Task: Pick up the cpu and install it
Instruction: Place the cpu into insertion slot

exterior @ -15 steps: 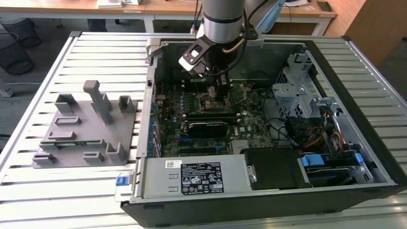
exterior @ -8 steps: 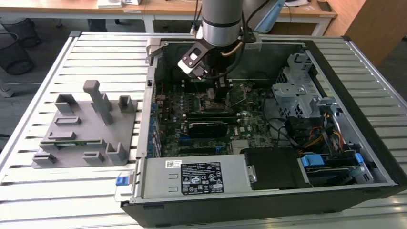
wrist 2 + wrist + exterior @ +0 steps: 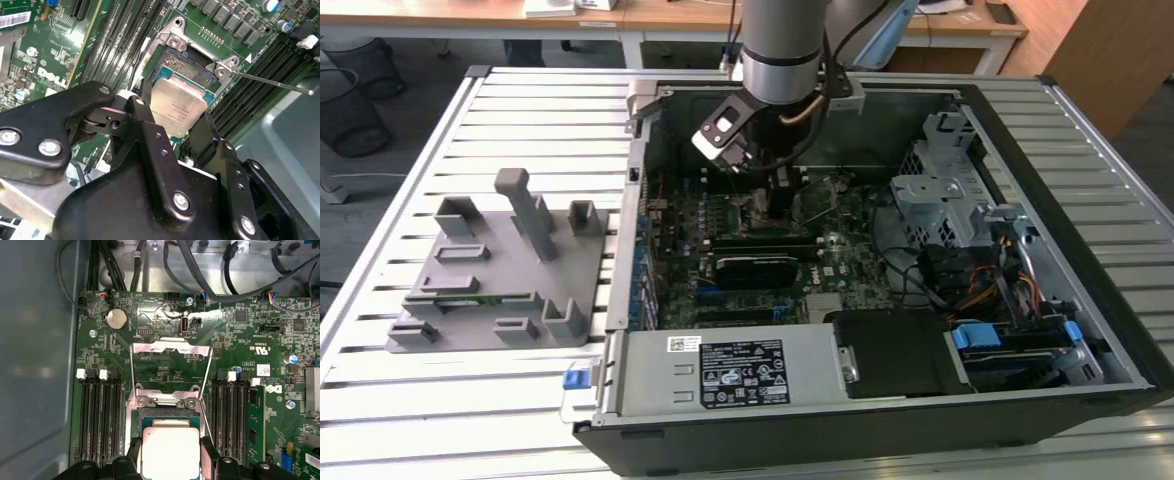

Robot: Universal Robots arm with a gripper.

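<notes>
Over the open socket (image 3: 167,414), the hand (image 3: 170,447) clamps the cpu (image 3: 170,460) by two opposite edges, flat and squared to the frame, leaving a strip of socket bare toward the raised load plate (image 3: 170,346); whether the cpu touches the socket cannot be told.

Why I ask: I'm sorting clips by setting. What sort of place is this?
Probably a lab or workshop for computer assembly: an open computer case lies on a slatted metal table, the gripper holds the cpu at the motherboard's socket, and wooden desks stand behind.
</notes>
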